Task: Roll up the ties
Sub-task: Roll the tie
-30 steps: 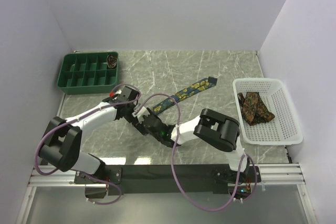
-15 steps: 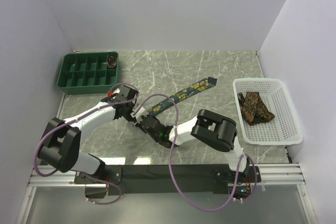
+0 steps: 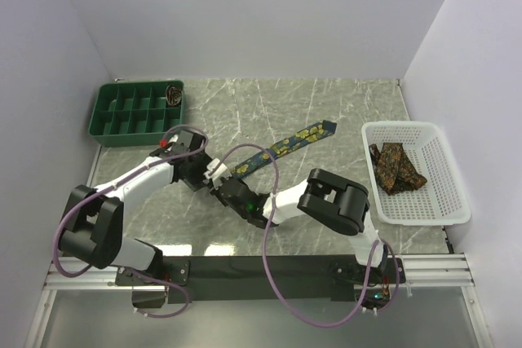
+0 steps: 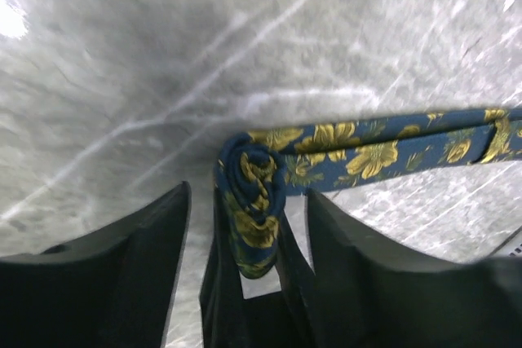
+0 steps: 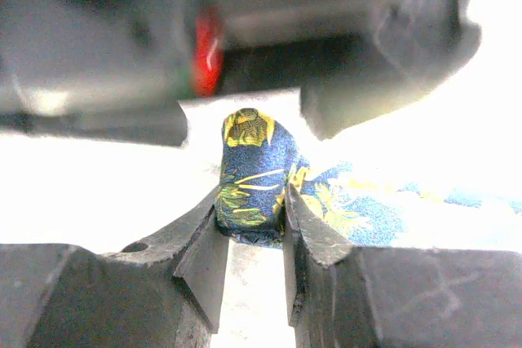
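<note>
A navy tie with yellow flowers point(image 3: 285, 146) lies slantwise on the marble table, its near end wound into a small roll point(image 4: 253, 205). My right gripper point(image 5: 250, 193) is shut on that roll point(image 5: 249, 173), one finger on each side. My left gripper point(image 4: 249, 193) stands open, its two fingers point(image 4: 122, 275) straddling both the roll and the right gripper's fingers without touching the fabric. In the top view both grippers meet at the tie's rolled end point(image 3: 218, 180). Brown patterned ties point(image 3: 395, 167) lie in the white basket.
The white mesh basket point(image 3: 444, 201) stands at the right edge of the table. A green compartment tray point(image 3: 122, 116) sits at the back left with one rolled tie point(image 3: 174, 94) in its far right compartment. Purple cables loop over both arms.
My left gripper has opened and let go of the roll, and its wrist has shifted slightly up and left. The right gripper closed onto the roll and keeps hold of it.
</note>
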